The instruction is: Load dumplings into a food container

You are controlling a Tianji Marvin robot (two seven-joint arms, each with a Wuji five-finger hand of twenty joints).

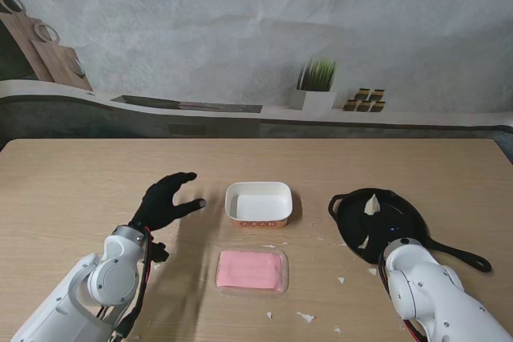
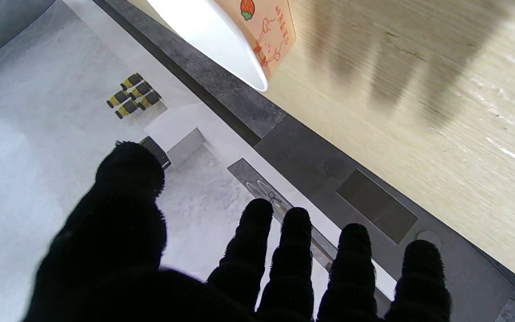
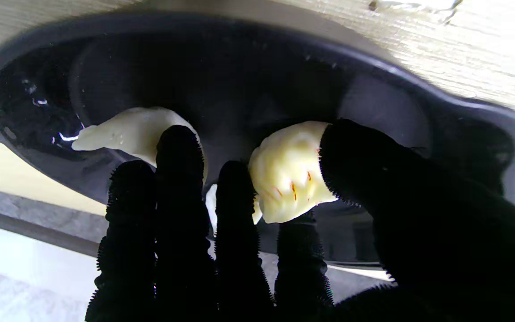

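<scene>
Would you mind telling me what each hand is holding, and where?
The right hand pinches a dumpling at its sides over the pan. The left hand holds nothing.

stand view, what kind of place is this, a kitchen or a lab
Probably a staged kitchen test setup: a wooden table holding a pan of dumplings, cutting boards against the wall and a potted plant on the ledge.

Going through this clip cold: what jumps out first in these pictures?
The black pan on the table's right side, holding pale dumplings; in the right wrist view the black-gloved right hand is closing thumb and fingers around one dumpling, with another dumpling beside it. At the table's middle sits the white food container, nothing visible in it, with the left hand spread open beside it.
</scene>
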